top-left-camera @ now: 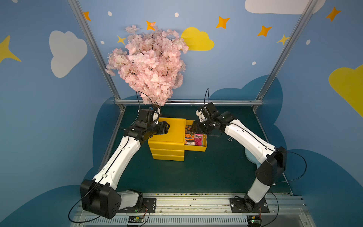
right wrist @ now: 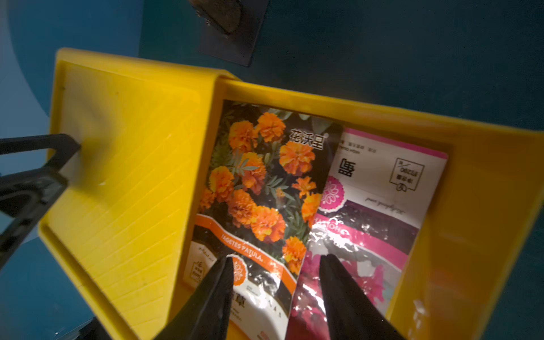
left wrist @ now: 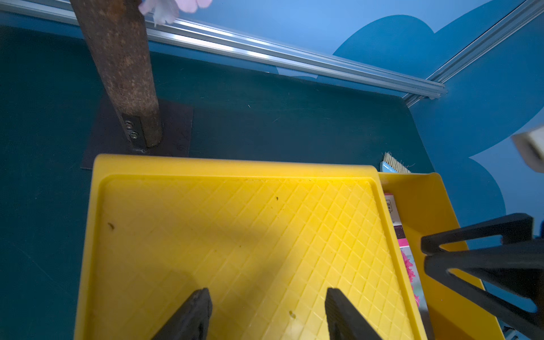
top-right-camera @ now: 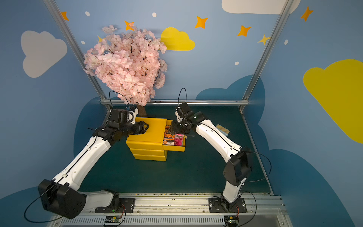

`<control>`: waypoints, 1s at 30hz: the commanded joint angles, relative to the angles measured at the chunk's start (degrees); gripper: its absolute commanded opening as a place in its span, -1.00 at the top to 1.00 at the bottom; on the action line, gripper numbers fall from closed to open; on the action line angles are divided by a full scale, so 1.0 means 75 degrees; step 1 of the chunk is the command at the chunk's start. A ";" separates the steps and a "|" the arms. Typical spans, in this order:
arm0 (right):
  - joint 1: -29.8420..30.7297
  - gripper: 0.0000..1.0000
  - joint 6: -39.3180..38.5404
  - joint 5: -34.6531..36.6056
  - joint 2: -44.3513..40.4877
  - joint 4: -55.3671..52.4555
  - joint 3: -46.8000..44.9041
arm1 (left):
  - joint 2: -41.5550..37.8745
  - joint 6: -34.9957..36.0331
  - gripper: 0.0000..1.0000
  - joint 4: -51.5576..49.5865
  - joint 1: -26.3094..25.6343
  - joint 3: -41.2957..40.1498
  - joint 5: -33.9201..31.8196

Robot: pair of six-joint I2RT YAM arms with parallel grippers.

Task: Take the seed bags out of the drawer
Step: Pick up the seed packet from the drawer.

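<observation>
The yellow cabinet (top-left-camera: 169, 137) has its top drawer (top-left-camera: 196, 148) pulled out to the right. Two seed bags lie in it side by side: one with orange flowers (right wrist: 259, 176) (top-left-camera: 189, 137) and one with pink flowers (right wrist: 382, 191) (top-left-camera: 198, 139). My right gripper (right wrist: 276, 262) (top-left-camera: 193, 127) is above the drawer, jaws apart. One fingertip is over the orange bag and the other over the pink bag, with their overlapping edges between. My left gripper (left wrist: 268, 294) (top-left-camera: 167, 127) is open and rests on the cabinet's ribbed top (left wrist: 235, 235), holding nothing.
A pink blossom tree (top-left-camera: 151, 64) stands behind the cabinet, its trunk (left wrist: 123, 73) bolted to a dark base plate. A bristle brush (top-right-camera: 223, 128) lies on the green mat to the right of the drawer. A pale blue round thing (top-left-camera: 250, 155) shows under the right arm.
</observation>
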 commanded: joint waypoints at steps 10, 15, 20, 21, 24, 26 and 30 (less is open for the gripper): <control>-0.0054 0.03 0.0105 0.0050 0.0771 -0.0253 0.0366 | 0.0199 -0.0090 -0.34 -0.0911 0.0011 -0.0388 0.0184; -0.0070 0.10 0.0172 -0.0022 0.0926 -0.0256 0.0435 | 0.0221 -0.0090 -0.34 -0.0885 0.0012 -0.0388 0.0209; -0.0103 0.32 0.0267 -0.0300 0.1056 -0.0247 0.0509 | 0.0247 -0.0101 -0.33 -0.0863 0.0005 -0.0394 0.0221; -0.0105 0.41 0.0265 -0.0364 0.1057 -0.0235 0.0514 | 0.0248 -0.0102 -0.33 -0.0862 0.0015 -0.0407 0.0221; -0.0117 0.75 0.0333 -0.0560 0.1023 -0.0128 0.0491 | 0.0243 -0.0102 -0.34 -0.0874 0.0009 -0.0424 0.0204; -0.0117 0.96 0.0380 -0.0677 0.0947 -0.0036 0.0478 | 0.0241 -0.0108 -0.34 -0.0875 0.0006 -0.0433 0.0198; -0.0163 1.00 0.0361 -0.0719 0.0727 -0.0020 0.0487 | 0.0233 -0.0102 -0.34 -0.0907 0.0015 -0.0429 0.0175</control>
